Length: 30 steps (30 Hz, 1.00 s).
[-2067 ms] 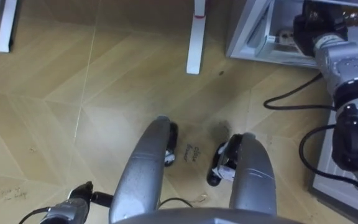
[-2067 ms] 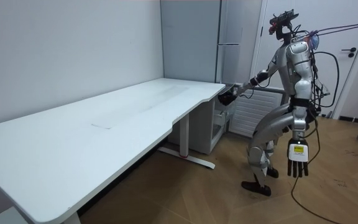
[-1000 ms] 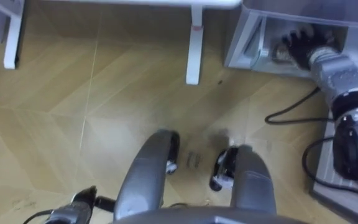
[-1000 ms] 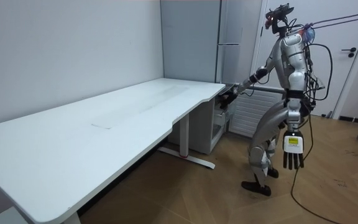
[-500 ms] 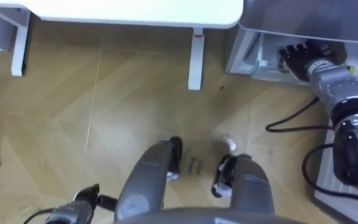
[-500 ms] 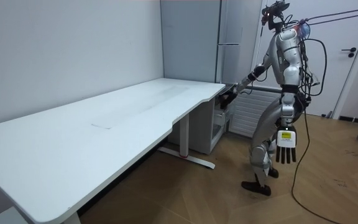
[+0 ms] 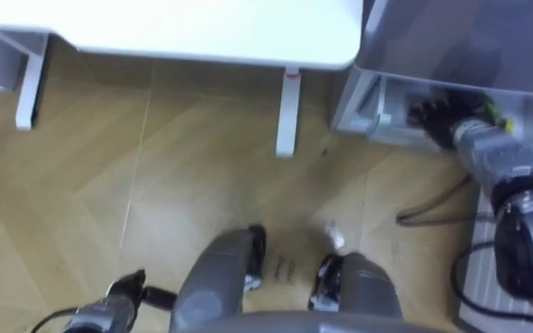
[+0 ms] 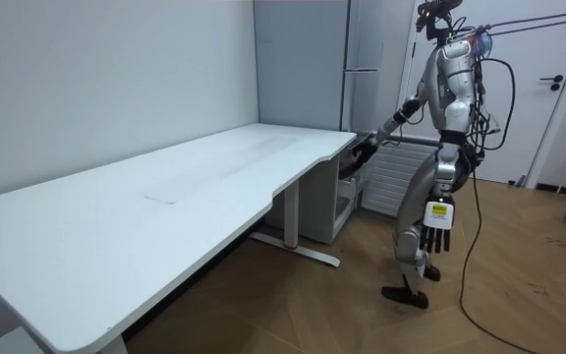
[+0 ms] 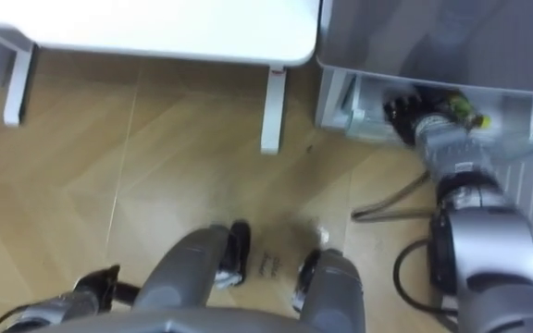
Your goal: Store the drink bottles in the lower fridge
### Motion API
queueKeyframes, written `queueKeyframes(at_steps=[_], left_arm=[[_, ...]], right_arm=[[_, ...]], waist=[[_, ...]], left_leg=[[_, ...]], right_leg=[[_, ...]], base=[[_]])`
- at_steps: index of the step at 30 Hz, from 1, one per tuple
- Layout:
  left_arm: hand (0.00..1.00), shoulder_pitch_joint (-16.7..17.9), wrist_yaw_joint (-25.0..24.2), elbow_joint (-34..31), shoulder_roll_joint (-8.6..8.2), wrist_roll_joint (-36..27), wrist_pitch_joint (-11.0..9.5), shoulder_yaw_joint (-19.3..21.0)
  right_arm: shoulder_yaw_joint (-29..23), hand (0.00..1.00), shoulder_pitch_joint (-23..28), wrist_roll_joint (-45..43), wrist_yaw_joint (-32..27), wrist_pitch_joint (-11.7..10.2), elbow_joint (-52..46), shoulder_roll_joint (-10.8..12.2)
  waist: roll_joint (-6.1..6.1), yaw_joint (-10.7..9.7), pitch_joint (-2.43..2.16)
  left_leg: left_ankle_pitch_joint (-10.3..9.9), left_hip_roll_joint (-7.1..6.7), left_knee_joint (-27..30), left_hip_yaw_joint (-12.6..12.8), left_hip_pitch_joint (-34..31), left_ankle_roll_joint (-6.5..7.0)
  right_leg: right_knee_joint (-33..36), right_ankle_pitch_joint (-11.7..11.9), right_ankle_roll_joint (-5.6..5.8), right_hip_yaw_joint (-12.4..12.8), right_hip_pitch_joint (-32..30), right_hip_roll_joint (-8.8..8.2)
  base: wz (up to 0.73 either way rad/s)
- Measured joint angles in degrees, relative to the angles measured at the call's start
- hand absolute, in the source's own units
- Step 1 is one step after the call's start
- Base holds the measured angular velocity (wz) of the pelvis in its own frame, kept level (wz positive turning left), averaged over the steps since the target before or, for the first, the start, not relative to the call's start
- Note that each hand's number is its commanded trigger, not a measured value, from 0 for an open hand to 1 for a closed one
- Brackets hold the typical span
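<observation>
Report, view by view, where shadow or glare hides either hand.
Left eye view: the right hand is black on dark in the shadowed opening of the lower fridge, so its outline is lost. Right eye view: the same shadow. Room view: even light, no glare; the left hand hangs well lit, fingers straight.

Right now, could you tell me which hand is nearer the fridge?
The right. The right hand reaches into the open lower compartment of the fridge; the left hand hangs by the robot's side, well back from it.
</observation>
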Motion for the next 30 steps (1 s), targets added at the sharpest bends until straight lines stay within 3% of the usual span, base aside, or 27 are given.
queueKeyframes(at_steps=[8, 12, 16, 22, 30], left_arm=[[0.00, 0.1, -1.2, 0.3, 0.12, -1.8, -1.5, 1.9], [0.00, 1.0, -1.0, 0.5, 0.10, -5.5, -1.6, 3.9], [0.00, 3.1, -1.1, 0.3, 0.05, -6.9, -1.6, 5.3], [0.00, 6.6, -0.8, 0.1, -0.26, -6.9, -1.6, 7.8], [0.00, 10.8, 2.0, -1.7, -0.50, -6.1, -1.2, 10.0]], right_arm=[[2.2, 0.00, 4.8, -1.7, 1.8, -0.6, -1.7, 0.8], [2.2, 0.00, 7.7, -2.5, 3.7, -0.6, -2.2, 1.7], [2.2, 0.00, 12.6, -2.6, 4.5, -0.4, -5.3, 3.4], [3.0, 0.00, 20.7, -2.3, 5.1, -0.2, -14.3, 3.9], [3.5, 0.00, 27.2, -4.4, 7.2, -0.6, -17.9, 4.9]], waist=[[-0.58, -0.3, -0.45], [-0.52, -0.6, -0.92], [-0.87, -1.7, -2.29], [-1.64, -2.4, -2.96], [-2.67, -4.0, -2.85]], left_leg=[[0.0, 0.24, -2.1, 1.2, 5.1, 0.00], [0.0, 0.44, -5.3, 1.3, 9.2, 0.01], [0.2, 0.35, -8.9, 1.4, 14.3, 0.13], [0.3, 0.33, -12.2, 2.5, 21.3, 0.12], [0.2, 0.35, -14.6, 2.5, 25.9, 0.13]], right_leg=[[-4.2, 1.1, 0.34, -0.3, 5.6, 1.08], [-7.4, 2.1, 0.52, -0.2, 9.5, 1.96], [-11.3, 3.0, 0.88, 0.2, 14.7, 2.70], [-15.8, 3.8, 1.51, 1.2, 21.1, 3.35], [-21.0, 5.2, 1.97, 0.9, 27.1, 4.08]], base=[[-0.06], [-0.04], [-0.03], [-0.12], [0.00]])
